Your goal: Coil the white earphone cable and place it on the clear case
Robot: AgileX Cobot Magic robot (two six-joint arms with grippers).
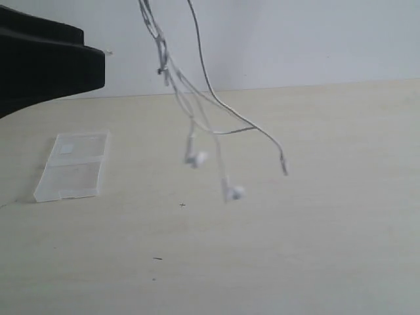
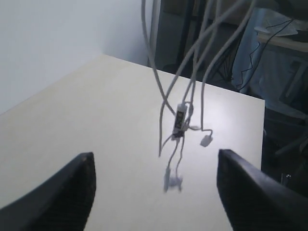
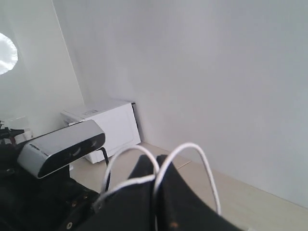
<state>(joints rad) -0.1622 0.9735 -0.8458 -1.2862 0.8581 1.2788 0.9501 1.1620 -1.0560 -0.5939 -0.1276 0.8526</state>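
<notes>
The right gripper pinches the earphone cable, which dangles above the table. The left gripper stands open. The clear case lies toward the table's far edge.

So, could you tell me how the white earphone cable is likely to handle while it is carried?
Probably floppy: the white earphone cable hangs in slack, tangled strands from the shut right gripper. It seems light, so the dangling earbuds likely swing easily; they look blurred. The loops may spread once released, as nothing visible binds them.

white earphone cable, clear case, beige table
</notes>
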